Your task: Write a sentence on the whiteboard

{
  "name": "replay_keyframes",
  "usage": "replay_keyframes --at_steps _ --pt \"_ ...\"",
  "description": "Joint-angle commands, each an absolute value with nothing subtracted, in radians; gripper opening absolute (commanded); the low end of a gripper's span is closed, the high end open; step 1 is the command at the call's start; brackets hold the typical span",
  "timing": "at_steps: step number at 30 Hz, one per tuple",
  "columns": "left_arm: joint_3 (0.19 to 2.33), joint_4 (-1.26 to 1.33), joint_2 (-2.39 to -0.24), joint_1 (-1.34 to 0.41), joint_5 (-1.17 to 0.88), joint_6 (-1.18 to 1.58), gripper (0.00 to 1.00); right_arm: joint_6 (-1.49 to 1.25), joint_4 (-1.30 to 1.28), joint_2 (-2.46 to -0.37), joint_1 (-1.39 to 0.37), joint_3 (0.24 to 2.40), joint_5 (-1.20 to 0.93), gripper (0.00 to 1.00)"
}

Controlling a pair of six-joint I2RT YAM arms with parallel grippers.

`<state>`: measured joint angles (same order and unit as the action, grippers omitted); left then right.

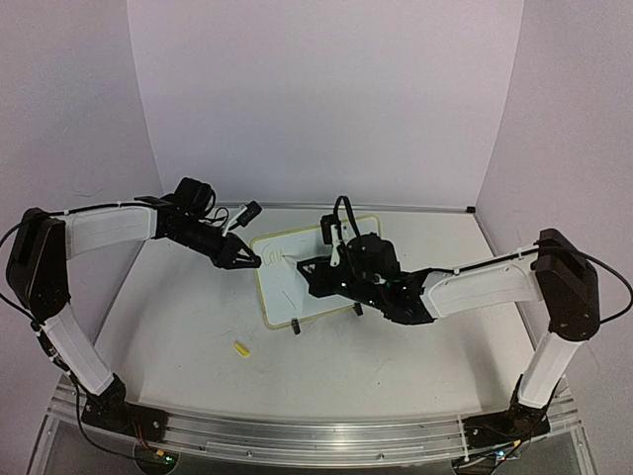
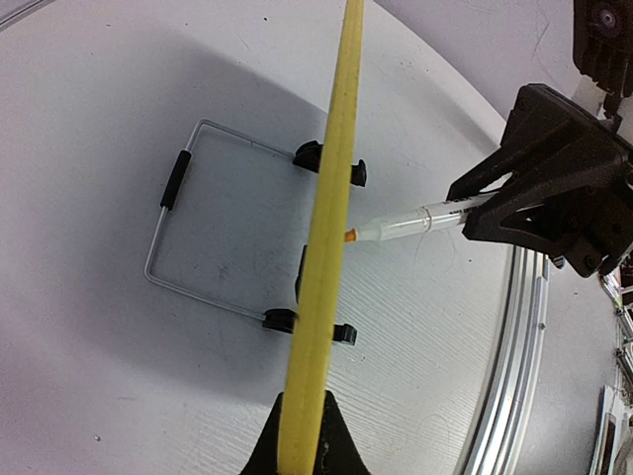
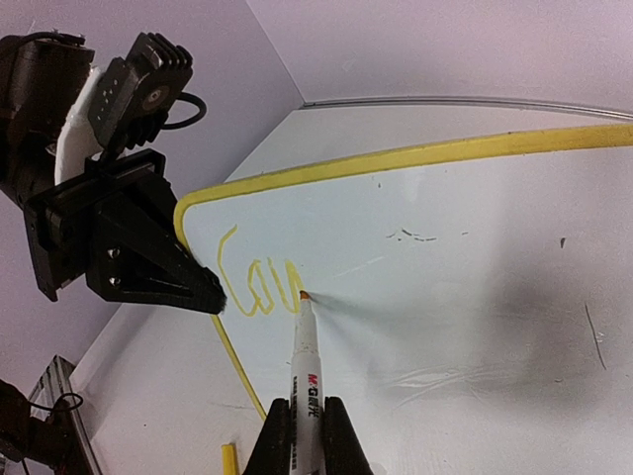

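Note:
The whiteboard (image 1: 287,292) stands tilted on the table, with a pale yellow frame (image 3: 396,158) and black clip feet (image 2: 312,155). My left gripper (image 1: 252,260) is shut on its left frame edge, which shows edge-on in the left wrist view (image 2: 331,228) between the fingers (image 2: 305,450). My right gripper (image 3: 307,435) is shut on a white marker (image 3: 307,366), whose orange tip touches the board face. The sentence (image 3: 257,282) is a few yellow cursive letters in one short line, ending at the tip. The marker (image 2: 415,223) and right gripper (image 2: 475,203) also show in the left wrist view.
A small yellow marker cap (image 1: 240,347) lies on the table in front of the board, also in the right wrist view (image 3: 229,460). A wire stand (image 2: 173,228) props the board from behind. Faint old marks (image 3: 420,236) dot the board face. My left gripper (image 3: 203,292) sits beside the writing.

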<state>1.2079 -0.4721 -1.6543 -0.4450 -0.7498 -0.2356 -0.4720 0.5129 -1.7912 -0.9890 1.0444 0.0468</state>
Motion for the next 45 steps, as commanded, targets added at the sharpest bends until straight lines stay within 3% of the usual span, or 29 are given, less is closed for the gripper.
replay_keyframes --at_steps 1,34,45 --pt "1.216 -0.494 -1.634 -0.446 -0.658 -0.275 0.0 -0.48 0.475 -1.775 -0.974 1.026 0.09 0.0" --pt "1.217 -0.498 -1.634 -0.446 -0.654 -0.278 0.0 -0.468 0.46 -1.748 -0.974 1.029 0.123 0.0" --pt "1.216 -0.501 -1.631 -0.447 -0.649 -0.278 0.0 -0.426 0.49 -1.674 -0.974 0.999 0.041 0.0"
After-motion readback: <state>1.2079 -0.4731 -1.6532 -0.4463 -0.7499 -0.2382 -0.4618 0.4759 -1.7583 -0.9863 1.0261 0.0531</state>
